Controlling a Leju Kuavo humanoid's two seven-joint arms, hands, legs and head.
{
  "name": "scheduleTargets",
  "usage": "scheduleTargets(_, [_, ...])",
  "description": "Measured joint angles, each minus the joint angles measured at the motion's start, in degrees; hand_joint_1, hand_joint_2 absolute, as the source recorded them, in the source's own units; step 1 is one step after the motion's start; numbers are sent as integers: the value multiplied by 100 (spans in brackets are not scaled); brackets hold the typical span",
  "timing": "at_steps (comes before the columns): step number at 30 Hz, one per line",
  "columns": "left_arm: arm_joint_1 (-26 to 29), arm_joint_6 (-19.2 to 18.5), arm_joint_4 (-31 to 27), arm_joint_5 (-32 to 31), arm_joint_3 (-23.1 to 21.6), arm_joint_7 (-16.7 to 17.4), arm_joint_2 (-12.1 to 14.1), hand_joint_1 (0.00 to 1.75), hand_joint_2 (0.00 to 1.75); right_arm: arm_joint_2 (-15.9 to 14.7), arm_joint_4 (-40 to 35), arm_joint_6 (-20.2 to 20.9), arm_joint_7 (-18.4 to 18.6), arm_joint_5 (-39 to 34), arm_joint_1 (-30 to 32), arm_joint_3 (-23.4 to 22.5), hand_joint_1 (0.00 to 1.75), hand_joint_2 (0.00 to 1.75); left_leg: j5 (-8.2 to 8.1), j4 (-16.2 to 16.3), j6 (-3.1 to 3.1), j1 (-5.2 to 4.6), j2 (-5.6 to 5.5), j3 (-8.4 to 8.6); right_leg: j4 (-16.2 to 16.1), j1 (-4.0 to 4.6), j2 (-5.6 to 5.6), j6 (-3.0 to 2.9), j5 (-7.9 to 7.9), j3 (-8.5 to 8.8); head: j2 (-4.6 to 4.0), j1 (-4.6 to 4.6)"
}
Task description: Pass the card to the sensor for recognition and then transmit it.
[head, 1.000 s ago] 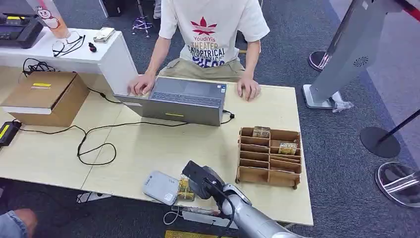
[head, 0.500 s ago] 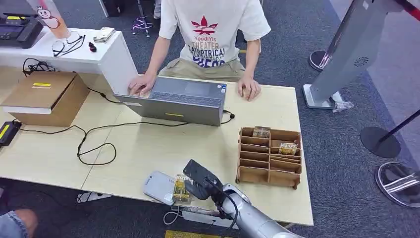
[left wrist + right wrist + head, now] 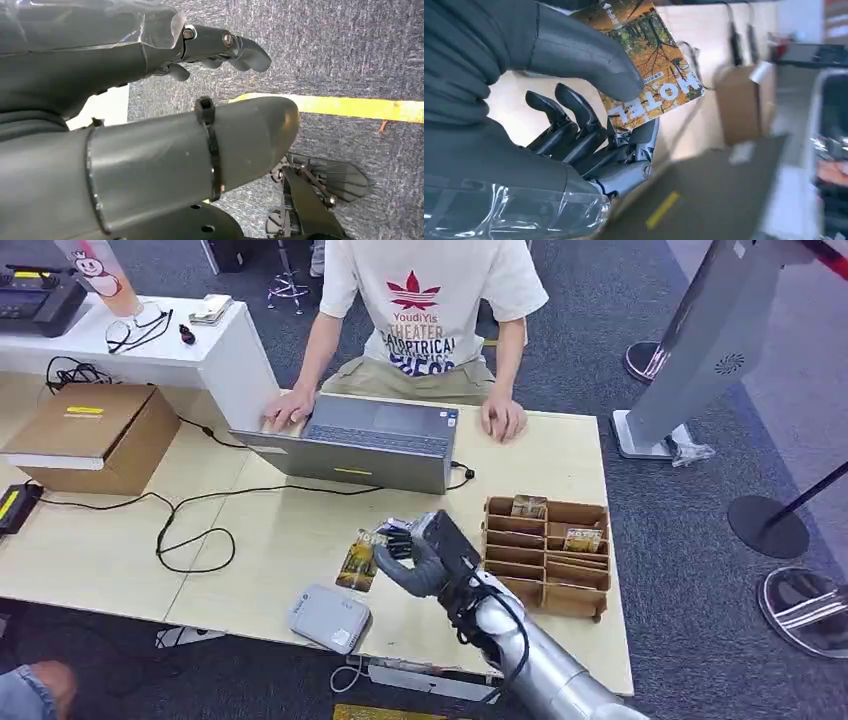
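My right hand (image 3: 412, 552) hangs above the middle of the light wooden table (image 3: 280, 530) and pinches a hotel card (image 3: 358, 560) printed with an autumn forest. In the right wrist view the thumb (image 3: 579, 52) presses the card (image 3: 649, 60) against the dark fingers (image 3: 574, 120). The grey card sensor (image 3: 329, 618) lies flat at the table's near edge, below and to the left of the card. My left hand (image 3: 150, 125) hangs over the carpet floor with its fingers stretched out and nothing in them.
A cardboard card rack (image 3: 545, 555) with a few cards stands right of my hand. A person (image 3: 425, 310) sits at the far side, hands at an open laptop (image 3: 360, 445). A black cable (image 3: 195, 530) loops across the table; a cardboard box (image 3: 90, 435) stands at the left.
My right hand has lifted the card off the sensor and carried it up and away from the near edge, toward the table's middle. The sensor and the person have stayed put.
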Motion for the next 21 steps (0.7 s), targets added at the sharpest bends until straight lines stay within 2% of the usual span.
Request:
scheduleTargets(3, [0, -17, 0, -4, 0, -37, 2, 0, 0, -184, -409, -171, -223, -15, 49, -227, 175, 175, 0, 1, 0, 0, 0, 0, 0, 0, -1, 0, 0, -1, 0, 2])
scheduleTargets(10, [-20, -28, 0, -48, 0, 18, 2, 0, 0, -450, -1515, -1187, -409, 475, 103, -876, 175, 175, 0, 1, 0, 1, 2, -1, 0, 0, 1, -1, 0, -4, 0, 0])
scheduleTargets(14, [-49, -17, 0, -59, 0, 66, 0, 0, 0, -457, -1896, -2136, -444, 1108, -62, -1245, 175, 175, 0, 1, 0, 1, 1, -2, 1, 0, 0, -1, 1, -4, 0, 2])
scheduleTargets(21, [-90, -85, 0, -181, -13, 103, -7, 0, 0, -457, -1945, -3323, -354, 2038, -613, -1777, 175, 175, 3, 1, 2, 0, 0, -4, 1, 0, 0, 2, 4, -3, 0, 2])
